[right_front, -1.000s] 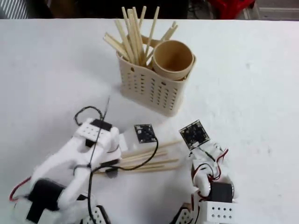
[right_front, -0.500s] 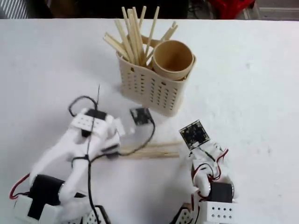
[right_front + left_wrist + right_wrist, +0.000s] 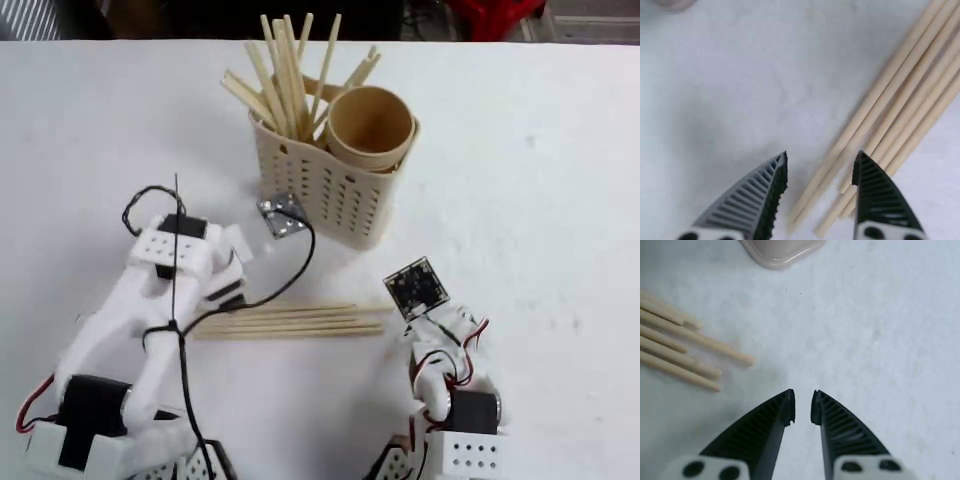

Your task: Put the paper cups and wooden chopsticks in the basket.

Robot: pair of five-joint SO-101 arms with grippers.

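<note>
A cream perforated basket (image 3: 325, 185) stands at the far middle of the table with a tan paper cup (image 3: 370, 125) and several wooden chopsticks (image 3: 285, 75) upright in it. Several more loose chopsticks (image 3: 290, 322) lie side by side on the table in front of it. My left gripper (image 3: 821, 160) is open just above the near ends of these chopsticks (image 3: 890, 115), holding nothing; in the high view it sits at their left end (image 3: 225, 295). Beside their other ends (image 3: 680, 350) my right gripper (image 3: 802, 396) hovers slightly open and empty over bare table.
The white table (image 3: 540, 180) has free room to the right and left of the basket. The basket's base (image 3: 782, 250) lies just ahead of the right gripper. A black cable (image 3: 290, 270) loops from the left arm over the table.
The left arm has drawn back to the left, its wrist swinging toward the basket. The loose chopsticks, first splayed under it, now lie uncovered in a tighter row. The right arm kept still.
</note>
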